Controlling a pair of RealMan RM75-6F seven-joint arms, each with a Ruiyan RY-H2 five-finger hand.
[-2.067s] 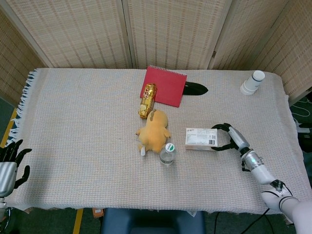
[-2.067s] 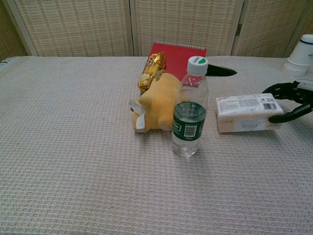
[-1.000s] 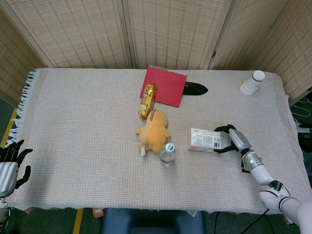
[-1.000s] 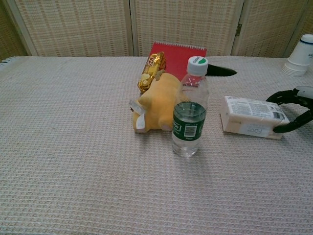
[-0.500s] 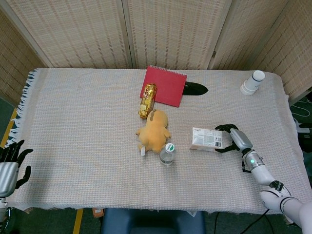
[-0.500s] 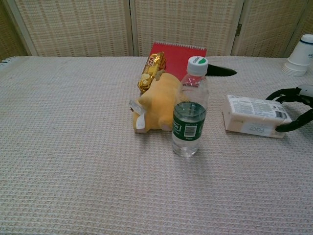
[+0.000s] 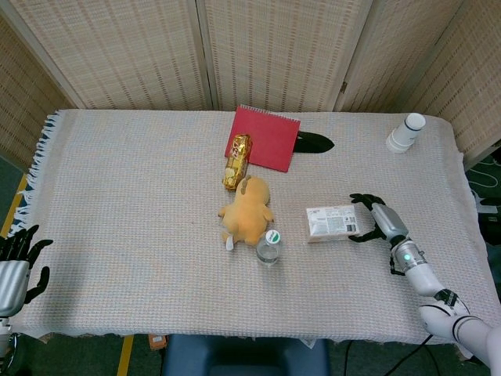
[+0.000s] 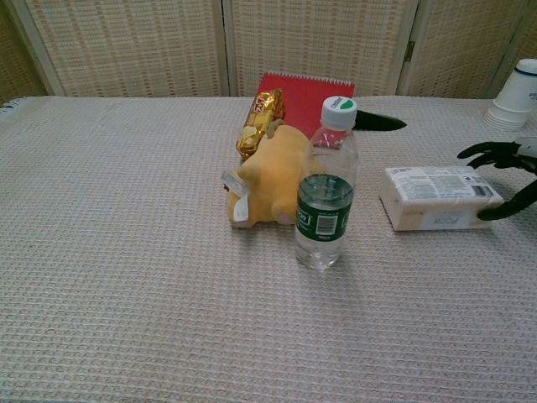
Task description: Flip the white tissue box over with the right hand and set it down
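Tissue box (image 7: 333, 222), white with a printed label on its upper face, lies flat on the table (image 7: 125, 196) toward the right side, to the right of the water bottle (image 7: 268, 246) and the yellow plush toy (image 7: 246, 209). The right hand (image 7: 374, 219) sits at the box's right end with its dark fingers (image 8: 489, 152) spread; in the chest view one lower finger touches the near right corner of the box while the upper ones reach out behind it, apart from its top. Whether this amounts to a real hold cannot be told; the box rests on the cloth under its own weight. The left hand (image 7: 16, 262) hangs off the table's left front edge, fingers apart, holding nothing. Behind the toy lies a gold-wrapped snack (image 7: 236, 161), partly overlapping a red notebook (image 7: 266, 138), and a dark object (image 7: 315, 142) lies just right of the notebook. A stack of white paper cups (image 7: 405, 132) lies near the far right corner. A woven cloth with a fringed left edge covers the table.
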